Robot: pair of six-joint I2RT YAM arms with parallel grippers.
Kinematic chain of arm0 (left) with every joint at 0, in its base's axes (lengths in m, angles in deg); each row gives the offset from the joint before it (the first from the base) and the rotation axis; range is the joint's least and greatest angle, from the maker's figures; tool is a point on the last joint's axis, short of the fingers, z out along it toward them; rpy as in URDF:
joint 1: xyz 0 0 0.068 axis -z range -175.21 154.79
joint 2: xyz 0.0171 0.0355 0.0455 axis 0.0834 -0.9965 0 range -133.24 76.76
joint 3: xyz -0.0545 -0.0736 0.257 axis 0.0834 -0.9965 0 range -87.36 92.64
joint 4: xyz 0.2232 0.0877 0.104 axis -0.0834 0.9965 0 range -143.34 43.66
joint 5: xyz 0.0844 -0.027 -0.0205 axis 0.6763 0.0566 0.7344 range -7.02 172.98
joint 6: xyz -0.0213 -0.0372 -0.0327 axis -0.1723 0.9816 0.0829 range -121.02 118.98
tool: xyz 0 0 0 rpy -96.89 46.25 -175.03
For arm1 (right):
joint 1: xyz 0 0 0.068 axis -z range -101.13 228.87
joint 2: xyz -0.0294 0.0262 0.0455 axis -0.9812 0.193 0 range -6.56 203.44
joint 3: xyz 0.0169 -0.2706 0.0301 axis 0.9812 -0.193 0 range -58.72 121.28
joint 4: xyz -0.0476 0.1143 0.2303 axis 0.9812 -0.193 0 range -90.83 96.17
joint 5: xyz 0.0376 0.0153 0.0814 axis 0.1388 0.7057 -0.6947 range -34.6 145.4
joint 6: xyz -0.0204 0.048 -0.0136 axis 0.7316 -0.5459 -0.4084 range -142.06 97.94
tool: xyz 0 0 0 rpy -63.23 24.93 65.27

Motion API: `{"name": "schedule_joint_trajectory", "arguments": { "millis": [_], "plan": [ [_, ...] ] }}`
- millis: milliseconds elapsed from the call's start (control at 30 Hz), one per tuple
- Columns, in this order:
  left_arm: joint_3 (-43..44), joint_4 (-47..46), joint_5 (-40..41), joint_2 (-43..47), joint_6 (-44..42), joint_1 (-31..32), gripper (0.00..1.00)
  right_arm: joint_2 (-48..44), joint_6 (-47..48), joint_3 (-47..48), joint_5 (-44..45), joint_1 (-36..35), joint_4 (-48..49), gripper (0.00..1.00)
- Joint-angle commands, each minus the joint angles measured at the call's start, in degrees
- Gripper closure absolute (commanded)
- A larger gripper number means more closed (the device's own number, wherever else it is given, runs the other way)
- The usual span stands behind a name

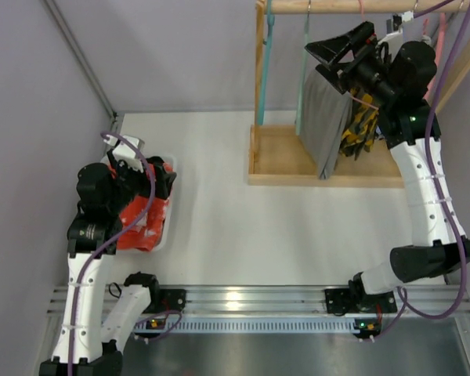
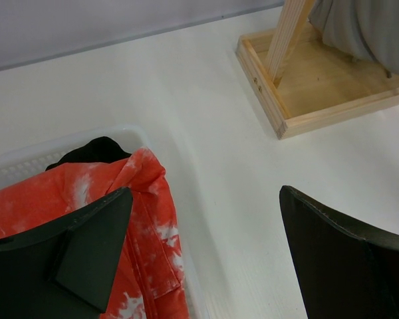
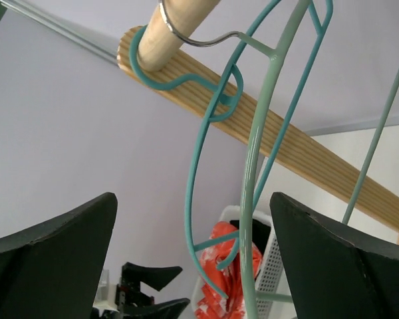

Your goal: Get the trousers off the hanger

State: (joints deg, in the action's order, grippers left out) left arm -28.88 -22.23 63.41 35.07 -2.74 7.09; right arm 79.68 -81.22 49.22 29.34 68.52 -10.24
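Grey trousers hang from a pink hanger on the wooden rail of the rack at the back right. My right gripper is open, up by the top of the trousers. In the right wrist view a pale green hanger and a teal hanger stand between its spread fingers, untouched. The trousers' edge shows in the left wrist view. My left gripper is open and empty above the basket, also seen in the left wrist view.
A white basket at the left holds an orange-red tie-dye garment, also seen in the left wrist view. The rack's wooden base lies on the table. A yellow-black garment and another pink hanger hang behind the trousers.
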Motion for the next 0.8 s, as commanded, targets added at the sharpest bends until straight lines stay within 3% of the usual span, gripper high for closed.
{"name": "schedule_joint_trajectory", "arguments": {
  "millis": [0,133,467,633,767],
  "plan": [
    [3.3,-2.6,0.9,-1.5,1.1,0.0,0.02,-4.1,7.6,-0.5,4.3,-0.6,-2.8,0.01],
    [7.1,0.9,-2.0,-5.6,1.5,0.0,0.02,-7.0,11.7,-3.4,3.8,-0.5,-2.9,0.01],
    [18.2,6.1,1.3,-20.9,-3.7,1.2,0.02,-20.4,26.8,-15.1,0.6,-0.6,-2.8,0.01],
    [22.0,6.5,13.9,-26.8,-8.2,13.6,0.02,-29.5,38.3,-23.7,-0.7,-0.6,-6.5,0.01],
    [23.7,6.4,12.0,-30.5,-3.8,16.9,0.02,-36.8,45.7,-28.0,-1.9,-0.6,-12.3,0.00]
  ]
}}
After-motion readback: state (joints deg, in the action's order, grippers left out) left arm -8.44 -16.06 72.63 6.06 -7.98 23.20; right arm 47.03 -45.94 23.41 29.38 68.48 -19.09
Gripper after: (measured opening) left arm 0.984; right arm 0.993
